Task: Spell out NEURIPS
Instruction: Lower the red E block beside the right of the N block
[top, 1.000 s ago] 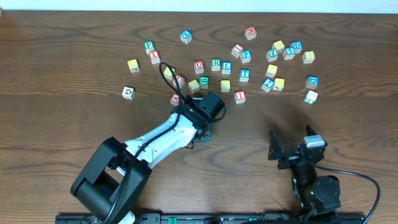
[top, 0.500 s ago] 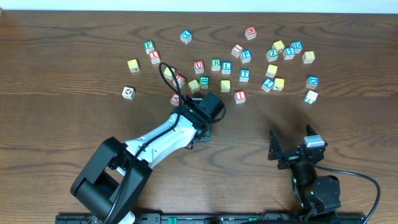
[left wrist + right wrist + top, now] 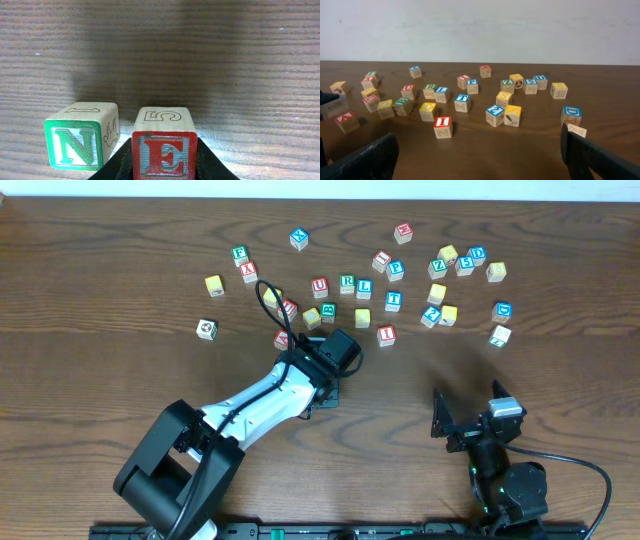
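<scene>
Your left hand point(image 3: 164, 169) was clamped shut on the E cube point(image 3: 164, 150), red-lettered with a 5 on top. Just left of the hand, a narrow gap apart, stood the green N cube point(image 3: 80, 142) on the bench point(image 3: 200, 60). You were placing the second letter. Next, I'd judge, release it squarely beside N, then reach beyond the hand for the U cube point(image 3: 319, 285). Your right hand point(image 3: 480, 160) gaped wide, empty.
</scene>
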You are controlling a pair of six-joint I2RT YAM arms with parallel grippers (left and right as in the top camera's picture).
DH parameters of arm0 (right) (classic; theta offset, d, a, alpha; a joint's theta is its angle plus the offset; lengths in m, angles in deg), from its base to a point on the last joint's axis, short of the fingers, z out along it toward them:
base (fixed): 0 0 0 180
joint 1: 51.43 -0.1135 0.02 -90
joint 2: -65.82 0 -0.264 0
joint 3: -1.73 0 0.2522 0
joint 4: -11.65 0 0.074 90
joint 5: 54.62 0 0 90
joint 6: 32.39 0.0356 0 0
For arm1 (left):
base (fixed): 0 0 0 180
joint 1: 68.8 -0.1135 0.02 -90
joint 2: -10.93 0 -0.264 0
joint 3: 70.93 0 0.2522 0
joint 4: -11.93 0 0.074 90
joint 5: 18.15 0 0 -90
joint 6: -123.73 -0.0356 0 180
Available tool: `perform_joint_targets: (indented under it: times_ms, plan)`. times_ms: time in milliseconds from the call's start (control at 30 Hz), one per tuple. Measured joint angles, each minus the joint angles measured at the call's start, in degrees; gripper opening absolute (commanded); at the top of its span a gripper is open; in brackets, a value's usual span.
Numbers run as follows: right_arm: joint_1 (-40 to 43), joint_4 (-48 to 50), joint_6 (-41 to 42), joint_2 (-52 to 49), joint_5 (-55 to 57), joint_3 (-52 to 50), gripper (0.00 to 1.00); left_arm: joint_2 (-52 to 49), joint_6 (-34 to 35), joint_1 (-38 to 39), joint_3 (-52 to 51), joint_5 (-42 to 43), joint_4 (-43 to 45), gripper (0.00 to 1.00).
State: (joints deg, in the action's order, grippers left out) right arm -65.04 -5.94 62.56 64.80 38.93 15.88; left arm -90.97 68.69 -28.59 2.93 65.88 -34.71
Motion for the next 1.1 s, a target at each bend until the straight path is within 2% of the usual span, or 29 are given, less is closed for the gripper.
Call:
perform_joint_targets:
  times_ms: [767,867,967,1100]
  plan:
    - [0.00,0.02,0.00,0.00,0.00,0.00,0.99,0.00,0.02,0.00,-1.49,-0.20,2.14,0.08]
    - [0.00,0.00,0.00,0.00,0.00,0.00,0.99,0.00,0.00,0.00,-1.49,-0.20,2.14,0.09]
    - [0.00,0.00,0.00,0.00,0.00,0.00,0.99,0.00,0.02,0.00,-1.49,-0.20,2.14,0.15]
    - [0.00,0.00,0.00,0.00,0.00,0.00,0.99,0.00,0.02,0.00,-1.49,-0.20,2.21,0.16]
